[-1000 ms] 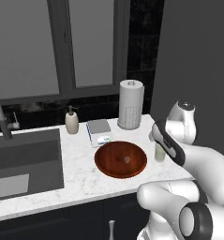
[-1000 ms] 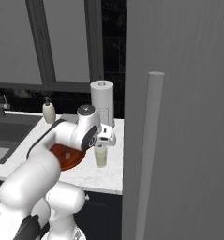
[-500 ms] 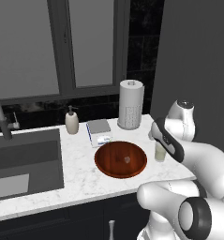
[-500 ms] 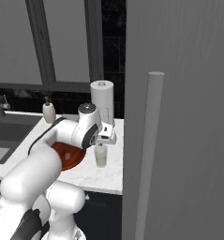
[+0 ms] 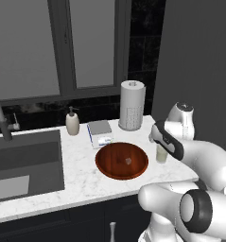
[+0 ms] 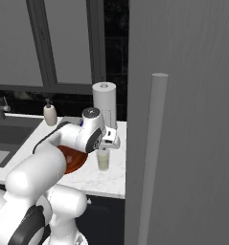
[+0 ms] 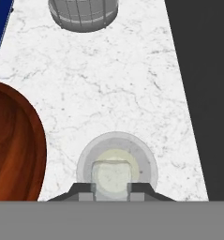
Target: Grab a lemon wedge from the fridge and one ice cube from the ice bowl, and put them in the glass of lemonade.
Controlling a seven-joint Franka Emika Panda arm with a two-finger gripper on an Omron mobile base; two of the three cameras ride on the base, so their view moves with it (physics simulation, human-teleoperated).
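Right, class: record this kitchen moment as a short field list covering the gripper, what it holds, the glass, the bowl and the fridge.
gripper: shut on the ice cube, directly above the glass
ice cube: pale, between the fingertips
glass of lemonade: upright on the counter, beside the bowl
ice bowl: reddish-brown, one pale cube inside
fridge: door closed
paper-towel roll: upright behind the bowl

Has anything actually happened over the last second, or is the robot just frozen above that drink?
Almost nothing changed. The gripper stays shut on the ice cube, held directly above the glass of lemonade; at most the arm shifted a hair. The ice bowl keeps one cube in it, and the paper-towel roll, soap dispenser and fridge stayed put.
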